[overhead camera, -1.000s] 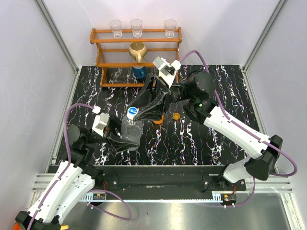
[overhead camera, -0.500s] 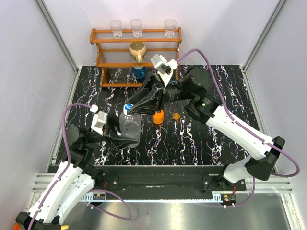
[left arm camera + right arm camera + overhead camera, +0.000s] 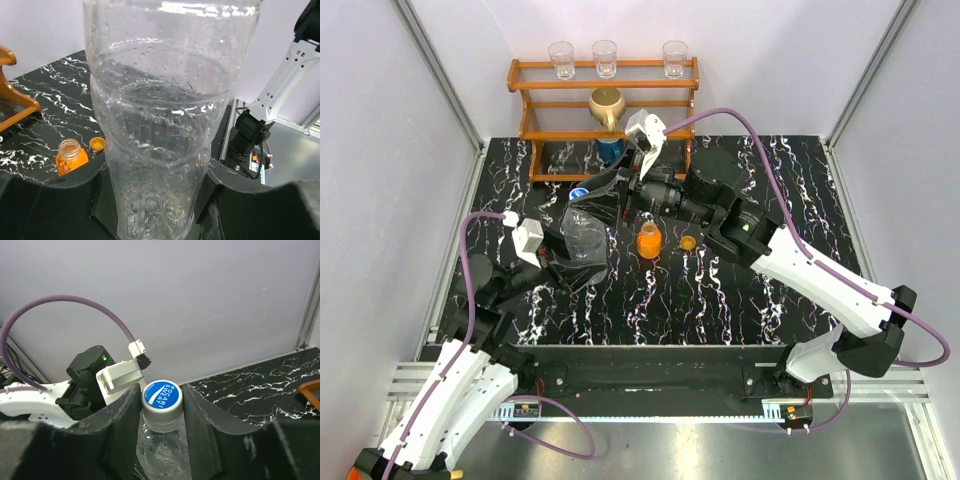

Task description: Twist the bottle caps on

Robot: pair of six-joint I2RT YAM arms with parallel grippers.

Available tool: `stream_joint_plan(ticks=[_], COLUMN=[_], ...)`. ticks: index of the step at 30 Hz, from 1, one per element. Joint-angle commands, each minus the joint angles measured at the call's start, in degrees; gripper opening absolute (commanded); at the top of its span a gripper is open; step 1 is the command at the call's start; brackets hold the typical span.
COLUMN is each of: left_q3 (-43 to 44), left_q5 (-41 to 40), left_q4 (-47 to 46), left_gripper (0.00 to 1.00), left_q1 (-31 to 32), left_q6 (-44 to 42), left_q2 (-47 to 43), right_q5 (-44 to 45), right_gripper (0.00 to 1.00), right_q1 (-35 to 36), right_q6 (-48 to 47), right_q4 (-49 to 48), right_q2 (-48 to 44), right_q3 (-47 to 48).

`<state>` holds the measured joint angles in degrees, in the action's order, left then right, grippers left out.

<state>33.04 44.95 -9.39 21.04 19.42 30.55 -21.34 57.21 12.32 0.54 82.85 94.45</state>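
Marbled table (image 3: 800,180): two caps (image 3: 580,192) (image 3: 688,242), two bottles (image 3: 582,238) (image 3: 649,241)

Reaches in from the near left with the left arm, elbow bent, wrist close behind the clear bottle (image 3: 582,238). Clamps the left gripper (image 3: 570,268) round the bottle's lower body, one dark finger on each side. Stretches the right arm across from the near right, forearm long, wrist beyond the bottle and pointing leftward at its top. Pinches the right gripper (image 3: 161,401) onto the bottle's white cap (image 3: 161,392), fingers against both sides.
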Motion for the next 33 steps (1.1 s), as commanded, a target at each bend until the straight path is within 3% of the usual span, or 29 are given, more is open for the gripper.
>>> stream_joint_plan(ticks=[1,4,5,8,10,16,22,27,29,32,33], left_q3=[2.7,2.8,2.8,3.1,3.3,3.9,5.5,6.3,6.2,5.6,5.4], left_q5=[-5.1,-5.7,-6.2,-7.7,-9.5,-17.7,-35.2,-42.1,-41.5,-38.0,-36.3], left_q4=[0.2,0.7,0.8,2.2,3.0,7.3,14.4,18.6,19.0,18.4,18.0], left_gripper=[0.36,0.36,0.35,0.34,0.34,0.32,0.31,0.31,0.31,0.34,0.39], left_q1=[-0.6,-0.7,-0.7,-0.8,-0.8,-0.9,-0.8,-0.8,-0.8,-0.8,-0.7], left_q6=[0.1,-0.3,-0.6,-1.7,-2.8,-6.8,-12.6,-15.3,-15.0,-13.7,-12.7], left_q2=[-0.2,-0.5,-0.6,-0.8,-1.1,-1.8,-1.9,-2.4,-2.7,-2.9,-3.1], right_q5=[0.7,2.9,4.7,6.5,7.6,13.8,32.4,45.8,47.8,47.4,47.3], right_gripper=[0.49,0.40,0.26,0.06,0.00,0.00,0.00,0.00,0.07,0.40,0.45], right_q1=[2.4,2.4,2.4,2.4,2.3,3.3,9.7,12.0,12.3,12.3,12.3], right_q6=[-1.9,-1.8,-1.3,0.1,1.1,5.9,5.6,8.1,8.1,5.6,4.9], right_q4=[2.4,2.7,3.5,3.8,3.8,4.8,11.7,16.4,18.3,18.7,18.3], right_q2=[-1.1,-1.3,-1.3,-1.0,-0.9,0.6,6.8,12.8,14.1,14.0,12.4], right_q3=[-1.4,-1.4,-1.2,-0.6,-0.3,1.2,7.0,14.1,17.8,19.9,19.6])
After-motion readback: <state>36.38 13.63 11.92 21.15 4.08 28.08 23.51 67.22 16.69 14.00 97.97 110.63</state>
